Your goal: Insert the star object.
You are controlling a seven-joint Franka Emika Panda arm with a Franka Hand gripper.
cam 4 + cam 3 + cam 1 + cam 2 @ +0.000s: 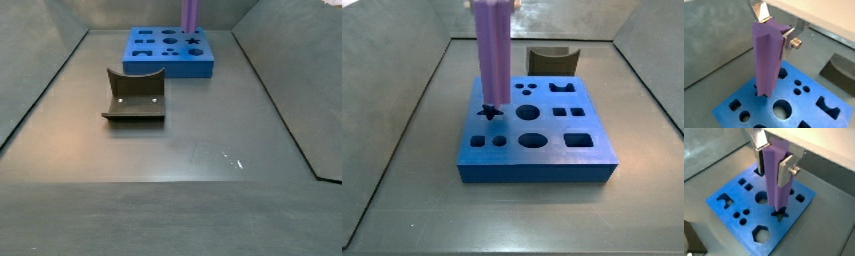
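The star object (769, 55), a long lilac peg, hangs upright in my gripper (775, 29), whose silver fingers (784, 170) are shut on its upper part. It shows in both wrist views and both side views (777, 178) (493, 50) (191, 12). Its lower tip is right at the star-shaped hole (782, 214) (489, 114) in the blue block (807, 107) (731, 190) (556, 160) (160, 60). I cannot tell whether the tip has gone in. The gripper itself is out of frame in one side view, and just the ends of its fingers show at the top edge of the other.
The blue block has several other shaped holes, including a large round one (761, 197) (535, 141). A dark olive curved block (134, 95) (549, 60) (839, 70) stands apart from it on the grey floor. Grey walls (422, 80) enclose the floor.
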